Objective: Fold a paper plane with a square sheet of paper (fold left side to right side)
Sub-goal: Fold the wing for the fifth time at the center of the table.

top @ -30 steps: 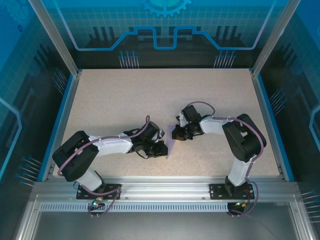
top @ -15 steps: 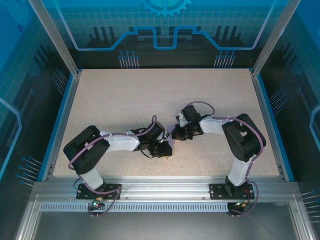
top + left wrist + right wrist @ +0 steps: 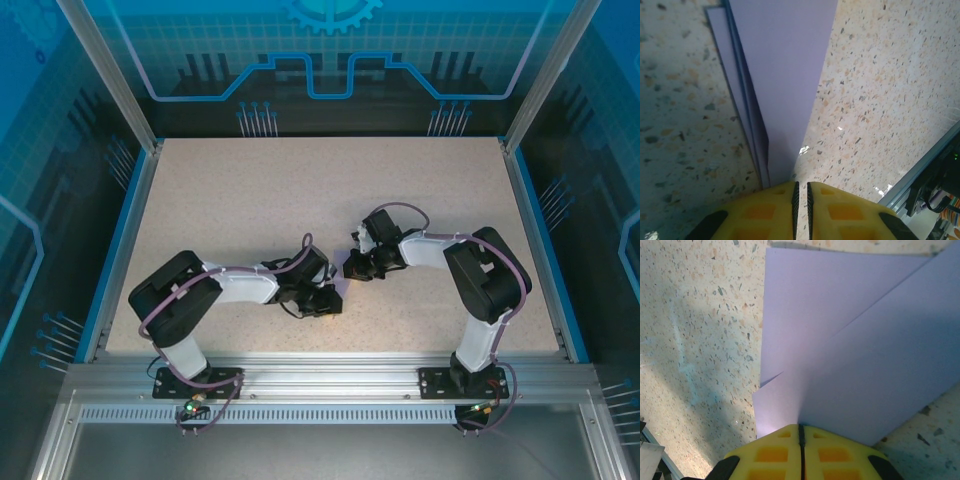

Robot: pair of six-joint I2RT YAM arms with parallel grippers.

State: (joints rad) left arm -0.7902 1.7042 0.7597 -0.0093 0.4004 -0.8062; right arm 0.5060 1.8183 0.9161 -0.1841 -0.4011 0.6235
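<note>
I read the left fingers as nearly closed, empty, at the narrow end of the folded lavender-purple paper sheet. The right fingers are clamped on its layered edge. The sheet spans the speckled surface between both.

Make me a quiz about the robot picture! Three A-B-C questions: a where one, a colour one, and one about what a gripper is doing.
1. Where do the left gripper and right gripper meet? A) middle of the table B) far left corner C) back edge
2. What colour is the sheet of paper? A) green B) lavender-purple C) red
3. The right gripper is: A) wide open B) shut on the sheet of paper C) holding a cup
1 A: top view shows them close together there. 2 B: both wrist views show it. 3 B: its yellow fingers pinch the paper's edge.
</note>
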